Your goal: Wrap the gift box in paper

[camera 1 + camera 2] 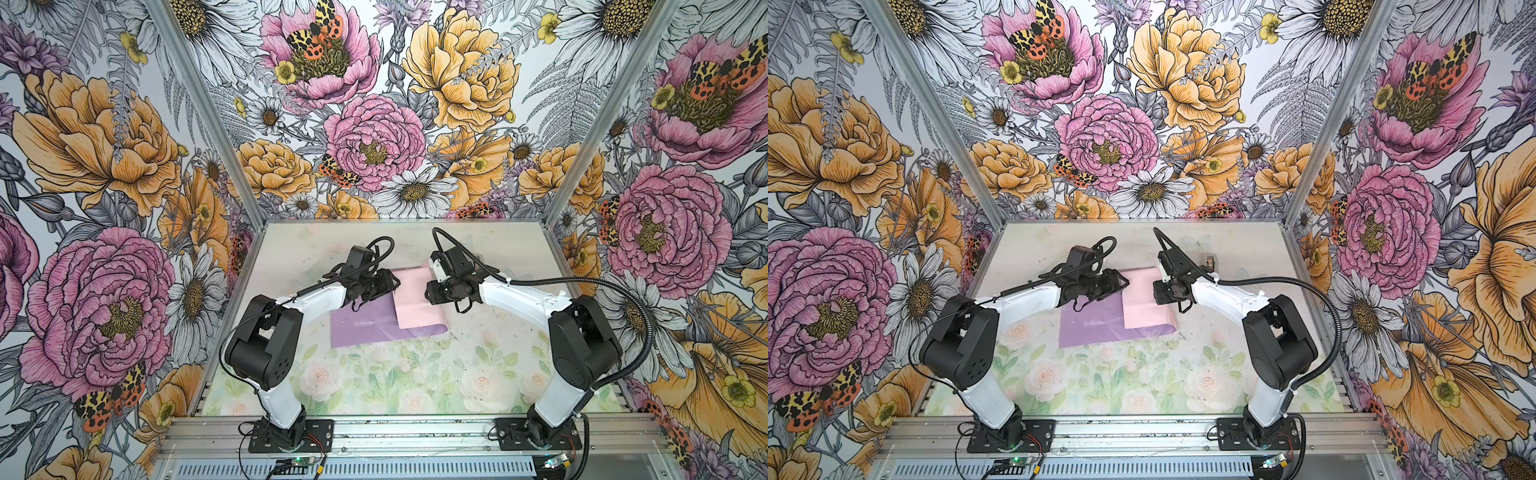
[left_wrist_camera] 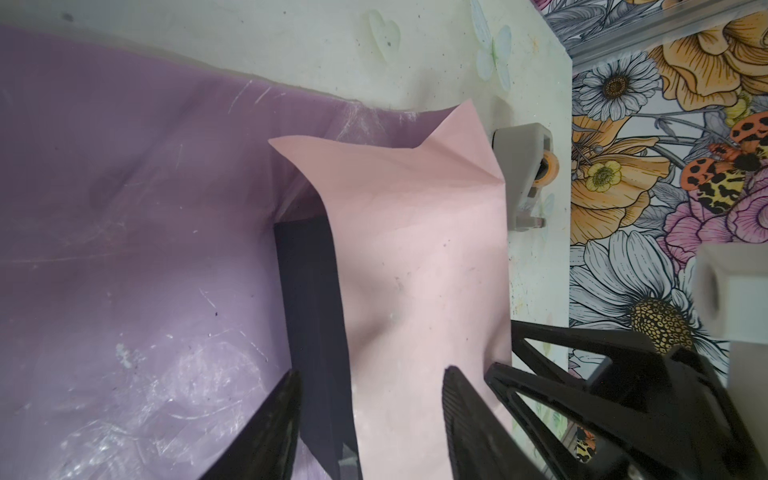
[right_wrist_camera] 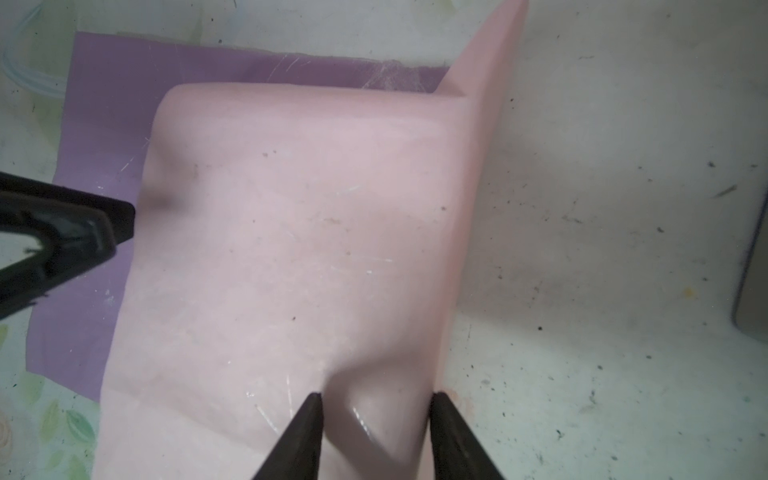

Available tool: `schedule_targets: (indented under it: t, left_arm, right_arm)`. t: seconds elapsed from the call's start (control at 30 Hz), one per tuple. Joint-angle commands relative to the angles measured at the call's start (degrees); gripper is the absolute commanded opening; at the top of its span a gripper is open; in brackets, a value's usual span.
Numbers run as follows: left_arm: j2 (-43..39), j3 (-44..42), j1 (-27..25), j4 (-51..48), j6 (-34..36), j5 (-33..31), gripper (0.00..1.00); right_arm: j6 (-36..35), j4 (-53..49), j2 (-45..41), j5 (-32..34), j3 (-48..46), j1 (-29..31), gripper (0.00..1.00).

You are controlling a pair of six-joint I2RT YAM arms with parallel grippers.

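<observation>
We find the gift box (image 2: pixel 311 299) lying on the paper (image 2: pixel 124 249), pink flap folded over it. Left tool (image 2: pixel 372 376) apart, astride the flap edge. Right tool (image 3: pixel 376 397) apart, tips pressing the flap. We advise drawing the flap taut before creasing.

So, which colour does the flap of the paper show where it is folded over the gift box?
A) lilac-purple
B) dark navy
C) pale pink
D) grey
C: the flap of the paper that lies over the gift box shows its pale pink face, while the part lying flat beside it is lilac-purple.
</observation>
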Motion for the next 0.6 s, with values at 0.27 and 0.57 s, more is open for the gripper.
schedule_targets:
  t: [0.27,0.57]
  left_arm:
    - [3.8,-0.4,-1.0,2.5,0.1,-0.2,0.31]
    - [6.7,0.7,-2.0,2.5,0.9,0.4,0.24]
  right_arm:
    - [2.8,-0.8,-3.0,0.6,1.3,0.6,0.47]
    - [3.6,-7.0,-4.3,-10.8,3.2,-8.5,0.60]
